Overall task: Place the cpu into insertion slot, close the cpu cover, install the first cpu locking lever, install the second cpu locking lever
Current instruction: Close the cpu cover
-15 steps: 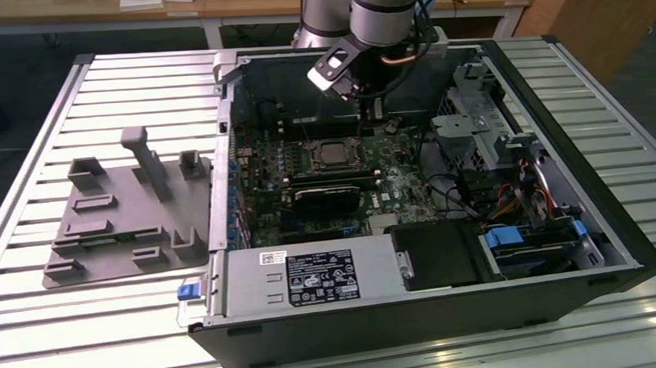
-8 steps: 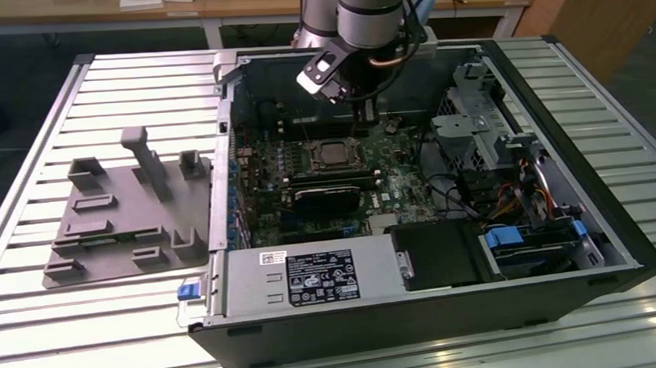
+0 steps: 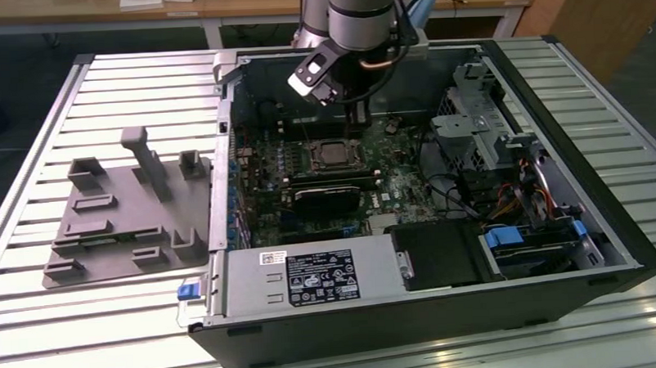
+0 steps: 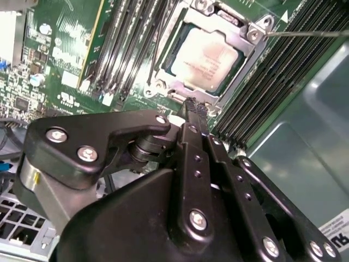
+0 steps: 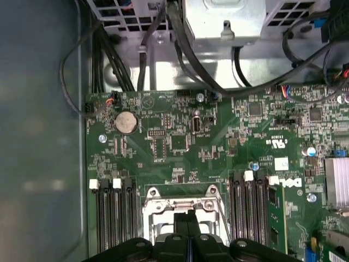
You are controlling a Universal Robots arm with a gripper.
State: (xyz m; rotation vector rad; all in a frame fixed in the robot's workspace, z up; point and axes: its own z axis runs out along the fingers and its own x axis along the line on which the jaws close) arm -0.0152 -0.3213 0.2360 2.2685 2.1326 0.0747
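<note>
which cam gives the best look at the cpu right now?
Second wrist view: the cpu shows its pale metal top large, framed by the cpu cover. Exterior view shows the cpu small. In the first wrist view the gripper hides most of it.

Slatted counter [image 3: 104,339] of pale metal, spanning the exterior view from left edge to right edge, slats running across the frame. Carries two things directly. At centre and right of the frame: an open black computer case [image 3: 420,320], lying on its side with the open face upward. At left of the frame, just beside the case's wall: a flat grey fixture plate [image 3: 116,214] with moulded grey uprights and brackets, lying flat on the slats.
</note>
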